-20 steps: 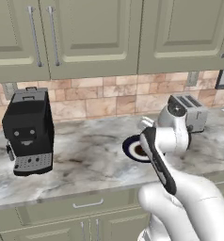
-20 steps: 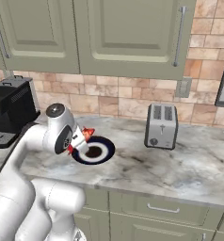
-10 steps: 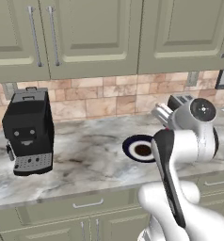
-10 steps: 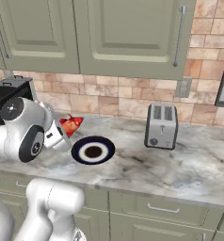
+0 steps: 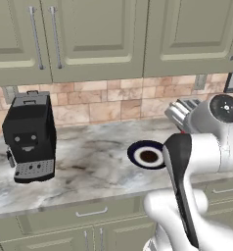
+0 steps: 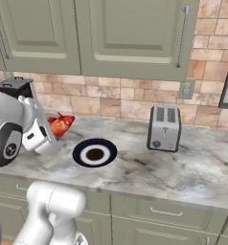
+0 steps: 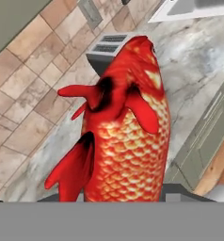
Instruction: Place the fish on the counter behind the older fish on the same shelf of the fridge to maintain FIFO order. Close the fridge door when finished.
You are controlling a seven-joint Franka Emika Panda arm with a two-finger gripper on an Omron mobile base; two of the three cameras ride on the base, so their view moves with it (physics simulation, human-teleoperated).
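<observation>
Left base view: the marbled counter (image 5: 89, 171) carries a black coffee machine (image 5: 29, 136) on the left and a dark-rimmed plate (image 5: 148, 154) towards the right. The arm's white elbow and wrist bulk up in front of the toaster (image 5: 183, 110), so this side gives no look at the jaws or at what they carry.

Right base view: the gripper (image 6: 51, 131) is up off the stone, left of the plate (image 6: 94, 153), with the fish (image 6: 61, 124) sticking out of it, clear of the counter (image 6: 183, 167) and lifted above it. The toaster (image 6: 164, 128) stands well to the right. The plate is bare.

Hand view: the fish (image 7: 125, 136) rises straight up from between the fingers, its scaled body, red fins and a dark patch near the dorsal fin all close to the lens. The jaws are clamped on its lower end, though the finger tips themselves are hidden behind the body, so I cannot tell exactly where they press. Most of its length projects beyond the grip.

My judgement is that it is light and fairly stiff but smooth and tapered, so it could slide or pivot during a wide swing. A hold across the thick middle of the body would be steadier than one near an end.
</observation>
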